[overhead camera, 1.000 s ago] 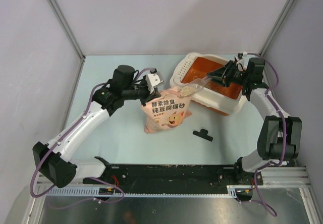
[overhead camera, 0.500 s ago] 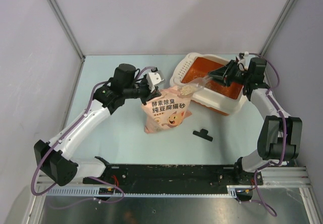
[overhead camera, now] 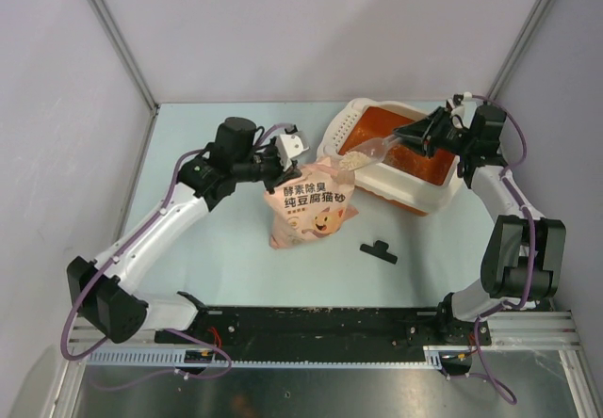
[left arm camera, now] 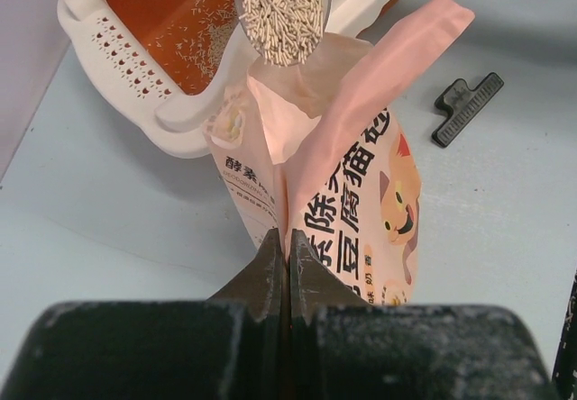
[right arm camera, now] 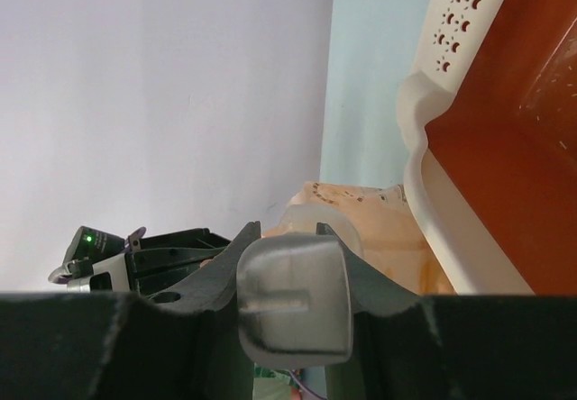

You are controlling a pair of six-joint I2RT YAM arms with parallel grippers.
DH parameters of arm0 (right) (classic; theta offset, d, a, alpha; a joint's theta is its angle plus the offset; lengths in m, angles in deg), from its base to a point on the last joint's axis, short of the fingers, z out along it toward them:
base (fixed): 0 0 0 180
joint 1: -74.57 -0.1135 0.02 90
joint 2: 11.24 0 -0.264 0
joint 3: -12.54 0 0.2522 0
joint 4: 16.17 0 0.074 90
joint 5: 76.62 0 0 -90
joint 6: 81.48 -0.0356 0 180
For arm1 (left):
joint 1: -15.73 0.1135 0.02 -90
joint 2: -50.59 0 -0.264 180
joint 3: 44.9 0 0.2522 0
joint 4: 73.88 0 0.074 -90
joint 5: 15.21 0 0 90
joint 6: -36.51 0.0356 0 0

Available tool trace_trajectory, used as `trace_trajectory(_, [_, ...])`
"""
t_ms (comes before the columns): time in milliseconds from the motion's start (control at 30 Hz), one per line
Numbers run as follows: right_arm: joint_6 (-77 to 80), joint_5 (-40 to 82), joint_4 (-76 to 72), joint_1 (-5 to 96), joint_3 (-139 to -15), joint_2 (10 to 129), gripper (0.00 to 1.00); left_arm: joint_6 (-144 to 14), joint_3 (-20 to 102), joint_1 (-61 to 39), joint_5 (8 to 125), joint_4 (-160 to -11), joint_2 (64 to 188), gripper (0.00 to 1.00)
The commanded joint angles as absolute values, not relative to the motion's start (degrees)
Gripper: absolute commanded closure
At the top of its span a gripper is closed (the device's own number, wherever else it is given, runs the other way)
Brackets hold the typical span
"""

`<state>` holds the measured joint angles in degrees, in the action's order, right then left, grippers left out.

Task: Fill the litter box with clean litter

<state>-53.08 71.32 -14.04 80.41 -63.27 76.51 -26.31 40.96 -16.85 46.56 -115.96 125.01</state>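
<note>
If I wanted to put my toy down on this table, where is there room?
Two bare patches of table: one between the left arm, the pink bag and the black rail; another between the black clip, the litter box and the right arm. It is crowded where the scoop of litter hangs between bag and box.

The table (overhead camera: 217, 258) is a pale blue-green top, plain and matte. The litter box (overhead camera: 405, 190) sits on it out at about 2 o'clock, angled to the edges. The pink bag (overhead camera: 311, 213) rests near the middle, and a small black clip (overhead camera: 379, 250) lies at its 4 o'clock, just apart.
</note>
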Motion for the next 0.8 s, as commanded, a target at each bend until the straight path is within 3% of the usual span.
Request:
trace_trajectory(0, [-55.4,73.3,-18.0,81.2,-63.5,76.0,1.0,-24.0,44.4,-17.3,46.1,-111.5,125.6,1.0])
trace_trajectory(467, [-58.9,74.7,-22.9,84.8,-63.5,77.8,1.0,-23.5,44.6,-17.2,45.8,-111.5,126.9,1.0])
trace_trajectory(767, [-60.3,74.4,-26.3,96.4,-67.9,83.5,1.0,-22.8,45.8,-17.2,46.0,-111.4,127.8,1.0])
